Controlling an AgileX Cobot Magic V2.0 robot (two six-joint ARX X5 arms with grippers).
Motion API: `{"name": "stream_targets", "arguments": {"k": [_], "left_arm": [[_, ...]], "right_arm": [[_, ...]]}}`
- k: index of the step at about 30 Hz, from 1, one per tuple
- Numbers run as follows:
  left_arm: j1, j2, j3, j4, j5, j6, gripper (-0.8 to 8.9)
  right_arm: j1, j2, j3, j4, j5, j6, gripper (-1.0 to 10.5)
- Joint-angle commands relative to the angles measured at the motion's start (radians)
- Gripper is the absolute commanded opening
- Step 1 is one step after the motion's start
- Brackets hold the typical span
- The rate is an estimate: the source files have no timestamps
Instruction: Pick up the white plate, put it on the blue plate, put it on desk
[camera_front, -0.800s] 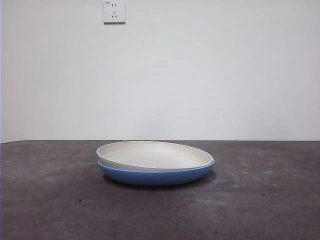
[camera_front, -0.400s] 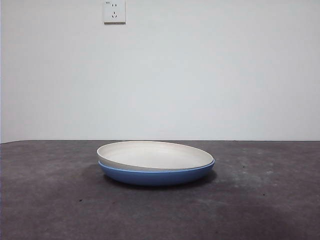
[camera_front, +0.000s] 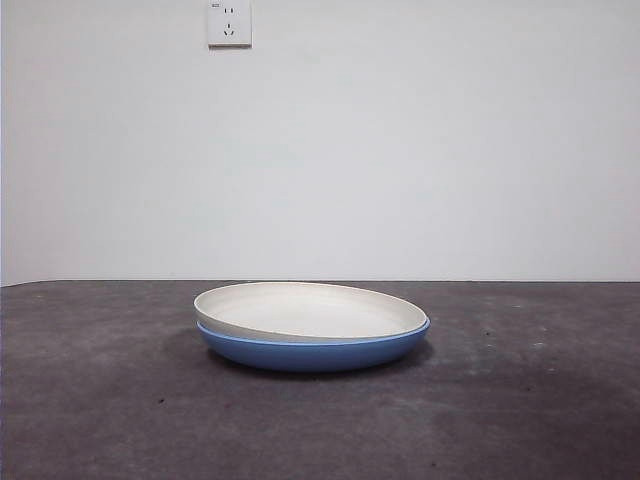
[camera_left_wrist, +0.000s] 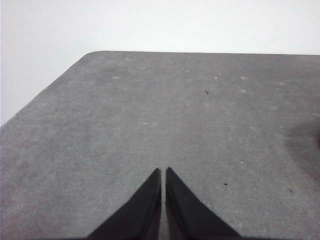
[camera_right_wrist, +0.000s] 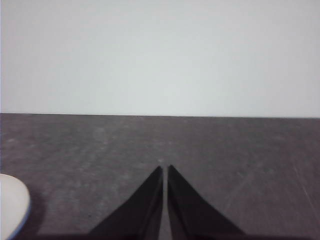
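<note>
Sitting nested in the blue plate at lower centre of the front view, on the dark table: the white plate, slightly tilted, rim overhanging at left. Judged done: stacking. Left claw pinched closed over bare table, gripping nothing; right claw likewise closed and empty, plate edge at lower left of its view. Next, probably: opening 1 claw, reaching for a rim.

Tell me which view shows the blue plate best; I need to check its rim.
The front view: the blue plate shows full width under the white plate. The right wrist view catches only an edge sliver; the left wrist view shows none.
</note>
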Motion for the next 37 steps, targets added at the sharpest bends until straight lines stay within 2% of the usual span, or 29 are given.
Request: {"name": "stream_targets", "arguments": {"k": [1,8,17,37], "left_arm": [[0.002,-0.002,-0.020,-0.005,-0.003,-0.003,0.15],[0.002,-0.002,-0.020,-0.005,-0.003,-0.003,0.15],[0.002,-0.002,-0.020,-0.005,-0.003,-0.003,0.15],[0.002,-0.002,-0.020,-0.005,-0.003,-0.003,0.15]], "right_arm": [[-0.002,-0.035,-0.043,0.015,0.010,0.029,0.1],[-0.002,-0.064,-0.118,0.013,0.029,0.037,0.1],[-0.002,-0.064,-0.118,-0.178,0.059,0.036,0.1],[-0.002,-0.064,-0.117,-0.149,0.059,0.041,0.1]]}}
